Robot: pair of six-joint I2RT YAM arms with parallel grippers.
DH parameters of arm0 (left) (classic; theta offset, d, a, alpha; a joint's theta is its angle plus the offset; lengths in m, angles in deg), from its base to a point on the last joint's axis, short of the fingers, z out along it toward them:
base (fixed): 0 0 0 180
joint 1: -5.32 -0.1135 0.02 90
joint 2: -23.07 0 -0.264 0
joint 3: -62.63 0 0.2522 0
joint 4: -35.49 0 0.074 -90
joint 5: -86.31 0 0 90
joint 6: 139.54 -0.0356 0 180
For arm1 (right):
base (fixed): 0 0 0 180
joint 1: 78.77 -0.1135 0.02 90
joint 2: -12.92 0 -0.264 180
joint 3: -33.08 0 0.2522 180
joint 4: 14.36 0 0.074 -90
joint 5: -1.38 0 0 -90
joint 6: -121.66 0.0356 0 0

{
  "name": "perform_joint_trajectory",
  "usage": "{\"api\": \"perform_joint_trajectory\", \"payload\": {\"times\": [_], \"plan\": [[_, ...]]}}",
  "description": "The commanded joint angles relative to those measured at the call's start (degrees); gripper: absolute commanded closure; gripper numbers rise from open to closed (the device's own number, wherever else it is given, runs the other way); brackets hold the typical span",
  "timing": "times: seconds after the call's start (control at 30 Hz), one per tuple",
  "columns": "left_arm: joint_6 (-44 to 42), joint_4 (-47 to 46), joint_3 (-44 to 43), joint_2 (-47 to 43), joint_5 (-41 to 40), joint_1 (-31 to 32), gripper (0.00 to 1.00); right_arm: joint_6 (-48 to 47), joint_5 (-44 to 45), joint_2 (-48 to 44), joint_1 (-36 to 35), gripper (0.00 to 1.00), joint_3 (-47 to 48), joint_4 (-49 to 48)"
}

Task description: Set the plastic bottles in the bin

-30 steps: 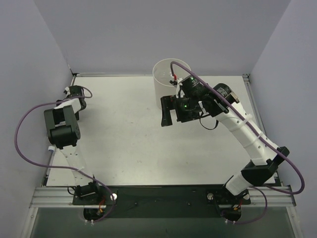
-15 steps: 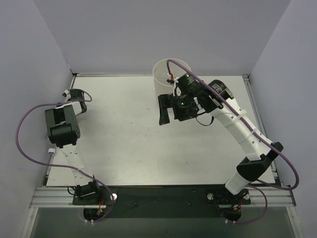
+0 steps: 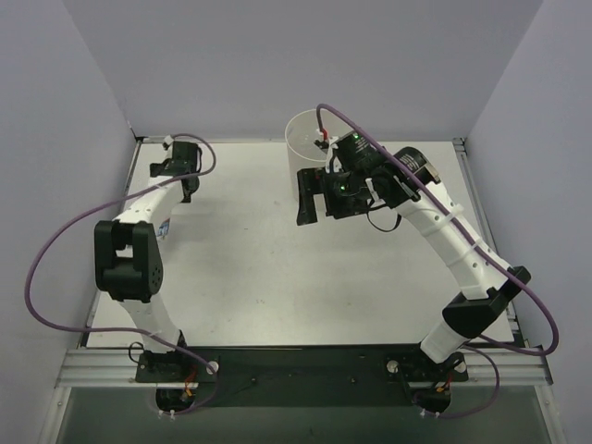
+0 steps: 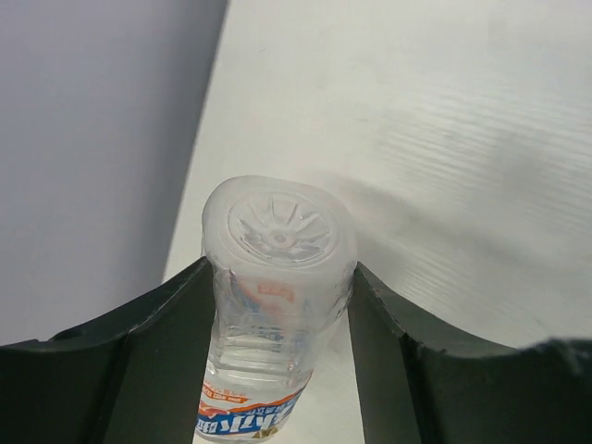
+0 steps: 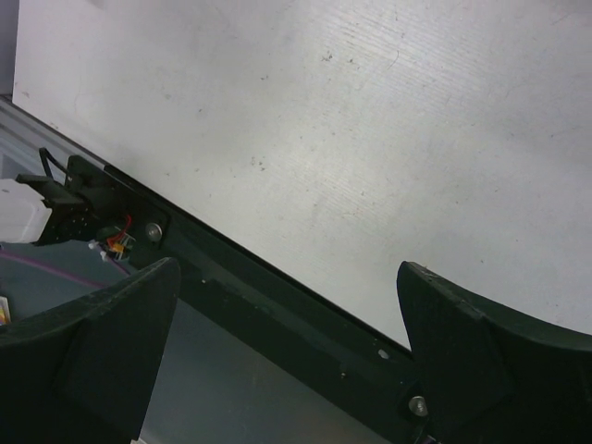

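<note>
Now | left gripper (image 4: 277, 273) clamped on a plastic bottle (image 4: 279, 231), base toward the wrist camera, near the table's (image 3: 259, 268) far-left corner | right gripper (image 5: 289, 277) spread wide, empty, just beside the bin (image 3: 301, 159)

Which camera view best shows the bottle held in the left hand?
The left wrist view. There the bottle sits in the centre with its moulded base facing the camera, clamped between both fingers, and part of its label shows. In the top external view, the left arm hides most of it. The right wrist view shows only the table, with no bottle.
</note>
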Motion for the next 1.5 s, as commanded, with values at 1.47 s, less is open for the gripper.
{"api": "perform_joint_trajectory", "payload": {"times": [1.47], "plan": [[13.2, -30.4, -40.3, 11.4, 42.9, 34.1, 0.57, 2.9, -2.6, -30.3, 21.8, 0.03, -24.6, -12.7]]}}
